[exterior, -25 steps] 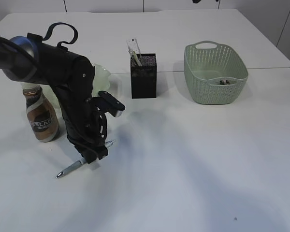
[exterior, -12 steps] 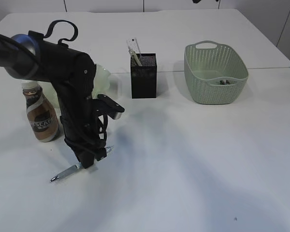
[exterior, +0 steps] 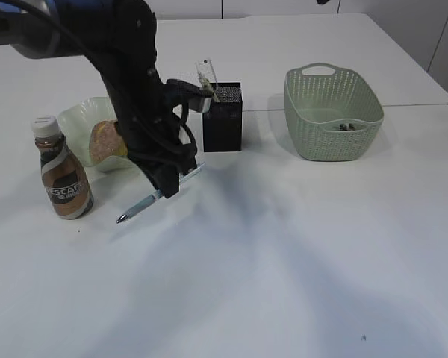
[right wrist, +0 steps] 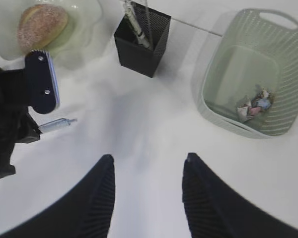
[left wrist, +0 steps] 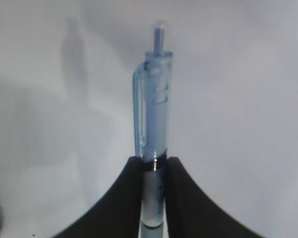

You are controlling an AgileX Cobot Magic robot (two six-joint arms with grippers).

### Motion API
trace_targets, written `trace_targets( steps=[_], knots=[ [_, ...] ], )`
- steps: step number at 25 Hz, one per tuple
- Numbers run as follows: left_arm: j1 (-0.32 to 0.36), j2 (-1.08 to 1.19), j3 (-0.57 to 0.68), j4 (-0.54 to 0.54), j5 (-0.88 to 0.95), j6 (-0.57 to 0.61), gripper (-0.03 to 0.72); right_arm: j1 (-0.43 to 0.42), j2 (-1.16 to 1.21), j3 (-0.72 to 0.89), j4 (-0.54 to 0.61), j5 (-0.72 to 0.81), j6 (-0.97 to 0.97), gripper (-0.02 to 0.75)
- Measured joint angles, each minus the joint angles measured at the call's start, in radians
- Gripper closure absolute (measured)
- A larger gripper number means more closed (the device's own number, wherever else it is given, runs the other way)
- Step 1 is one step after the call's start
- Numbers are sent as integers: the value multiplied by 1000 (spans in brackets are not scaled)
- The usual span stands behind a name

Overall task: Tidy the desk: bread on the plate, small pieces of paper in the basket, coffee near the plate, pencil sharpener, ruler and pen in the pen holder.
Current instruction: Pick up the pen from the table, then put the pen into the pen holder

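The left gripper (exterior: 166, 181) is clamped on a translucent blue click pen (exterior: 155, 195), pinching its barrel between the two black fingers (left wrist: 123, 198) with the clip and push-button end sticking out ahead. The pen hangs tilted above the desk (exterior: 299, 253), tip low toward the coffee bottle (exterior: 61, 177), between the plate (exterior: 82, 119) and the black mesh pen holder (exterior: 222, 117).

To finish this step well, the pen should be carried over the holder's square mouth, turned closer to upright, and lowered so one end passes the rim before release. The clear ruler (exterior: 207, 78) already stands in the near-left corner, so aiming for the open side of the holder should avoid knocking it. The barrel is smooth, slim plastic, likely to swivel in a two-point pinch, so slow rotation seems wise.

The right gripper (right wrist: 148, 163) hovers with its ribbed black fingers apart, holding nothing. The bread roll (exterior: 104, 142), rough and brown, sits in the wavy pale-green plate. The pale-green perforated basket (exterior: 333, 112) holds crumpled paper scraps (right wrist: 256, 105).
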Motion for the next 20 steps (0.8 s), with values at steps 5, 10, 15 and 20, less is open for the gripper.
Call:
trace_targets(
  steps=[5,10,15,20],
  knots=[
    [0,0,-95,-15,10,0,617,-32,0,0,-44,2,0,372],
    [0,5,-179,-15,15,0,616,-117,0,0,-59,2,-15,372],
    [0,5,-267,-15,19,0,616,-165,4,0,-61,2,-17,372],
    [0,5,-325,-15,29,0,616,-199,28,0,-79,2,-19,372]
  ],
)
